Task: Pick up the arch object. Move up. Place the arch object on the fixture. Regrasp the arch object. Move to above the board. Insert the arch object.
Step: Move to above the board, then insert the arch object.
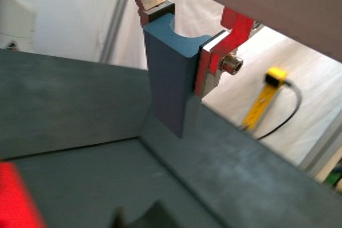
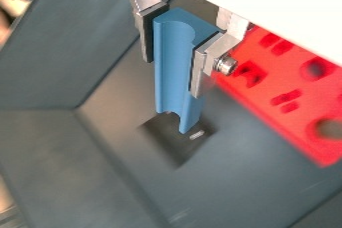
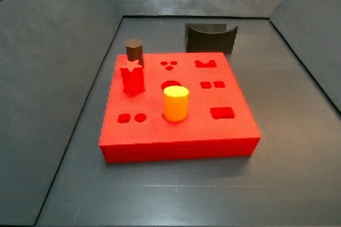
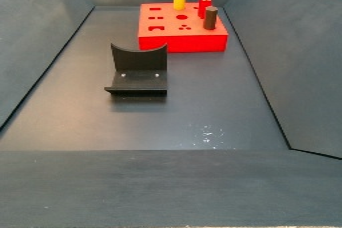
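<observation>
Gripper (image 2: 175, 54) carrying the slate-blue arch object (image 2: 174, 67) aloft.
Silver fingers (image 2: 201, 64) are clamping it upright, probably for seating in the dark scooped fixture (image 4: 136, 69).

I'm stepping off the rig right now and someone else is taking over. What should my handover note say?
Gripper: shut on the arch object, held upright in both wrist views, out of both side views.
Fixture: on the floor, nothing on it.
Board: on the floor beyond the fixture; yellow cylinder, red star peg and brown cylinder stand on it.
Done: pick-up, lift.
Left: place on fixture, regrasp, move above board, insert.
</observation>
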Tool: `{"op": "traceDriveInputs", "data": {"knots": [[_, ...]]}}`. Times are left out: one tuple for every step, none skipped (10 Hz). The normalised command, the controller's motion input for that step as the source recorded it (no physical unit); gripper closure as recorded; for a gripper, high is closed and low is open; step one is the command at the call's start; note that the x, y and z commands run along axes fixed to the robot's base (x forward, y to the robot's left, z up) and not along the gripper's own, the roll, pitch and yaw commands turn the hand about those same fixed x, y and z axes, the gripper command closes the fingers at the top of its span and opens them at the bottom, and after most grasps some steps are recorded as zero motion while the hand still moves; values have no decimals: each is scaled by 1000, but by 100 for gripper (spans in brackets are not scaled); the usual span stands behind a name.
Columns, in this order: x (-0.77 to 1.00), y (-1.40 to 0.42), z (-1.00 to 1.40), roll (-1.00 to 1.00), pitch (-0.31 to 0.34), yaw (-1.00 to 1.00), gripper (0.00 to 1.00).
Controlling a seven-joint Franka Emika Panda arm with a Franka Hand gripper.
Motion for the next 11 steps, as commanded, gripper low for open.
{"op": "traceDriveInputs", "data": {"knots": [[-885,-1000,109,-1000,-168,-137,100],[-905,-1000,112,-1000,-166,-149,100],[-928,-1000,105,-1000,-165,-155,100],[-825,-839,88,-1000,-160,-163,100],[-593,-580,64,-1000,-150,-170,100],[-325,-268,24,-1000,-139,-167,100],[-228,-174,13,-996,-130,-166,100],[-110,-56,10,-599,-65,-83,100],[-79,-31,2,-446,-51,-55,100],[-42,-16,0,-252,-26,-31,100],[206,477,-826,-87,-10,434,100]]}}
